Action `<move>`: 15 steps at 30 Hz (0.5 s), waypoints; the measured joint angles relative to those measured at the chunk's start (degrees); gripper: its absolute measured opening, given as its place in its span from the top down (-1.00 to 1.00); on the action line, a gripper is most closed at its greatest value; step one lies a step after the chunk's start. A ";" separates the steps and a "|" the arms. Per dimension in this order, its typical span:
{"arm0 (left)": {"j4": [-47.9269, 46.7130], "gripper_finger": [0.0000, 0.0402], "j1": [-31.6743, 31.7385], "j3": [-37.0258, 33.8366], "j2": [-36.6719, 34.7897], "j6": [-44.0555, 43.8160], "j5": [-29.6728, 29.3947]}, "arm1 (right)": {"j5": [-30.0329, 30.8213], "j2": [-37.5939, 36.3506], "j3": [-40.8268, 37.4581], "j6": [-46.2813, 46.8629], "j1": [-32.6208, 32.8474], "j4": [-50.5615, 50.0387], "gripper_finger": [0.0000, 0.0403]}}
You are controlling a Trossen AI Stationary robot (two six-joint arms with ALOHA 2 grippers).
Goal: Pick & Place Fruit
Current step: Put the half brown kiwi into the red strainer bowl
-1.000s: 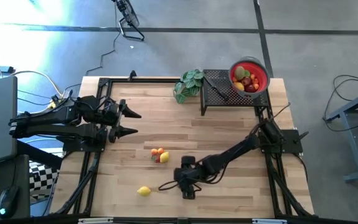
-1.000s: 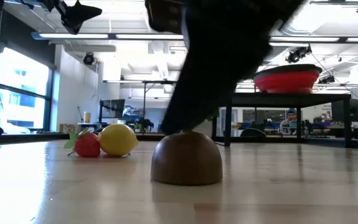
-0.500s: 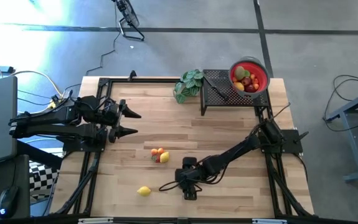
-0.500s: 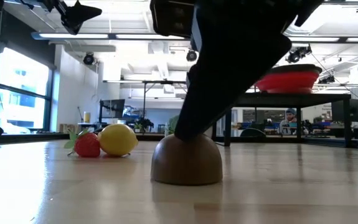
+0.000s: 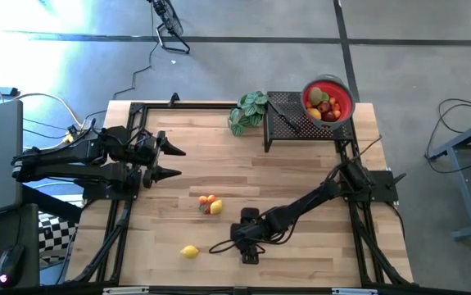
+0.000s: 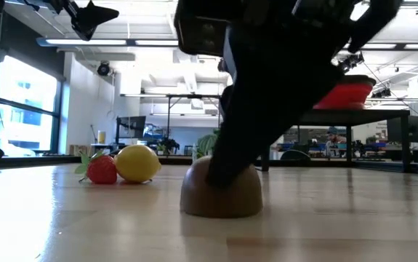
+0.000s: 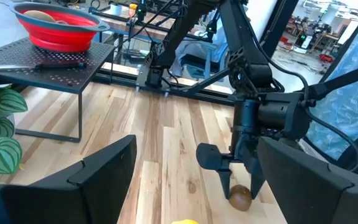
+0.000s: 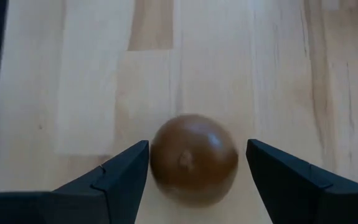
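Observation:
A brown rounded fruit [image 8: 194, 158] sits on the wood near the table's near edge, also seen in the low view [image 6: 222, 191] and the left wrist view [image 7: 241, 198]. My right gripper [image 8: 197, 146] is open and points down over it, one finger on each side [image 7: 241, 183]; in the high view the gripper [image 5: 247, 246] hides the fruit. My left gripper [image 5: 172, 161] waits open above the table's left side. A yellow lemon [image 5: 189, 251] and a small orange, red and yellow cluster [image 5: 210, 204] lie on the table. My right gripper comes at the brown fruit from above with its fingers astride it. One fingertip [image 8: 138, 155] stands right at the fruit's side [image 8: 157, 155]; I cannot tell whether it touches. The fruit rests on the table.
The red bowl [image 5: 328, 101] holds several fruits and stands on a black perforated stand [image 5: 288, 123] at the far right corner. A green leafy plant [image 5: 249, 111] is beside the stand. A strawberry [image 6: 102, 169] and a yellow fruit [image 6: 137, 162] lie left of the brown fruit.
My right gripper has come down over the brown fruit, its fingers now reaching lower around it in the low view. It has stayed open.

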 joint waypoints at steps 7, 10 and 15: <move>0.01 -0.63 0.00 0.00 0.00 0.00 0.00 | 0.38 0.11 -0.02 0.02 0.21 -0.21 -0.31; 0.01 -0.63 0.00 0.00 0.00 0.00 0.00 | 0.69 0.11 -0.02 0.02 0.21 -0.19 -0.31; -0.01 -0.63 -0.02 0.00 -0.02 0.00 0.00 | 2.25 0.90 -0.04 0.60 0.21 -0.03 -0.31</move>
